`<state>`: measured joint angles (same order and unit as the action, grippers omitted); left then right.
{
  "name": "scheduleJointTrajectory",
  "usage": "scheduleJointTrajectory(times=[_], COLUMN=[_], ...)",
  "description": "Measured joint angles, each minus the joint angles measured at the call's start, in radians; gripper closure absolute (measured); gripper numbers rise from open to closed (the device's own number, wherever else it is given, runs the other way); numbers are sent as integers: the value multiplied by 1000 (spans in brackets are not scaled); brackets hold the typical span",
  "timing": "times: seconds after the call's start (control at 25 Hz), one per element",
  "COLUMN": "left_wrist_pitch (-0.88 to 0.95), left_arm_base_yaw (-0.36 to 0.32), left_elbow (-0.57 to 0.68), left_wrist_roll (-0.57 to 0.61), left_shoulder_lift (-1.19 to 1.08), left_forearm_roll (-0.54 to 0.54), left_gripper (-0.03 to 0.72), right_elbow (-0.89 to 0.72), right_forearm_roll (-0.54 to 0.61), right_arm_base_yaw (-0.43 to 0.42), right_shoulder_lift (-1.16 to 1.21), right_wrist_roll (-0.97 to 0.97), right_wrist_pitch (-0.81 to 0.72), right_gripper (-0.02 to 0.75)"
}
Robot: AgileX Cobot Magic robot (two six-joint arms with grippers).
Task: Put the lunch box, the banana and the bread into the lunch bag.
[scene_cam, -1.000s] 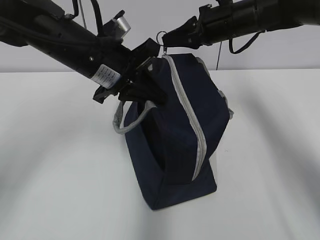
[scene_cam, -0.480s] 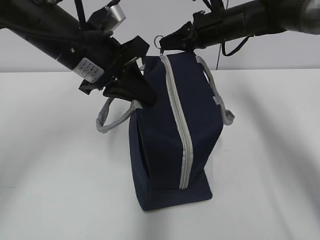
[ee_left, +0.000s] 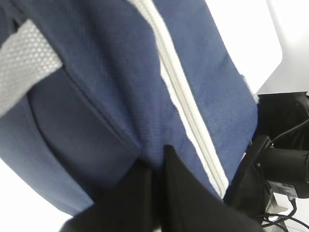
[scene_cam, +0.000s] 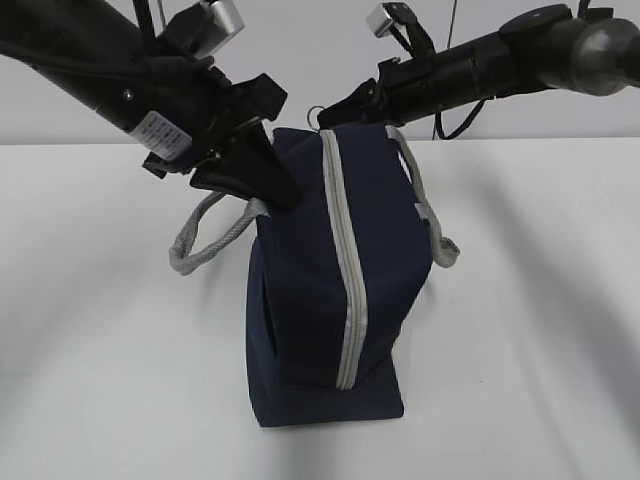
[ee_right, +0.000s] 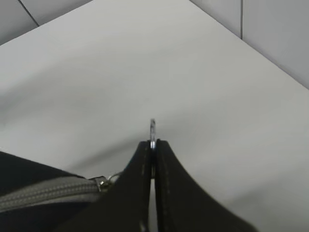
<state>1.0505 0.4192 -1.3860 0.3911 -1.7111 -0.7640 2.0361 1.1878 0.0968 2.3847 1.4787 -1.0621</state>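
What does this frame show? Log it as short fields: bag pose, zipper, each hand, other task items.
bag pose: lunch bag stands on end on the white table, zipper side toward the exterior camera
zipper: grey zipper looks closed along its visible length
left hand: left hand shut, pinching navy fabric at the bag's upper corner
right hand: right hand shut on the metal ring pull at the bag's top end
handles: grey handles hang loose on both sides
other task items: lunch box, banana and bread not visible in any view
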Motion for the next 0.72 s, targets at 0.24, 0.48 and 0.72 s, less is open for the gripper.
scheduleJointTrajectory(times=[0.24,0.48,0.72], left_wrist_pitch=[-14,9,-21], left_arm_base_yaw=[-1,-121,-227], left_elbow=[0,0,0], left_wrist_roll=[5,-57,-98], left_shoulder_lift=[0,0,0], left_forearm_roll=[24,-4,-179], left_gripper=[377,78,139], right_elbow=[39,62,62], right_forearm_roll=[-9,-18,-72], right_arm_base_yaw=[0,0,0], right_shoulder_lift=[1,2,2], right_wrist_roll=[0,0,15], right_wrist_pitch=[-33,-59,-60], right_gripper=[754,754,754])
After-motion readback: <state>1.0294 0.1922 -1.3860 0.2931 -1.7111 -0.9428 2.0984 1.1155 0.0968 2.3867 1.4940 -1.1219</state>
